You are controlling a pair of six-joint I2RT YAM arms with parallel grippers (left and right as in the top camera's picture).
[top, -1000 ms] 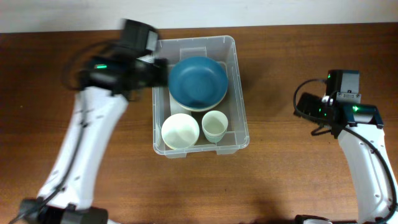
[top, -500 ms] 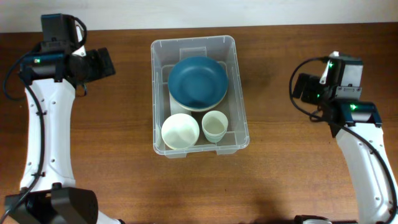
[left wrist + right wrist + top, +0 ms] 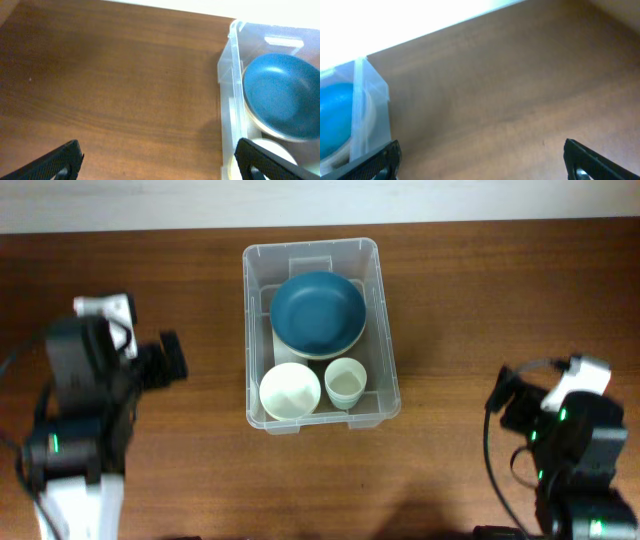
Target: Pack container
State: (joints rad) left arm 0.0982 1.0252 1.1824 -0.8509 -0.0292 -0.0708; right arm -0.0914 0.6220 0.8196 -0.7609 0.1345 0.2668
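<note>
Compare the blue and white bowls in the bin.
The blue bowl is wider and shallower than the white bowl. The blue bowl is stacked on a pale dish at the far end; the white bowl sits unstacked at the near end. Both are upright inside the bin.

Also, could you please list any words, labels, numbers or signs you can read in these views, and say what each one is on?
No text can be read in any view. The container, blue bowl, cream bowl and cup show no print, and the dishes cover most of the container's base.
</note>
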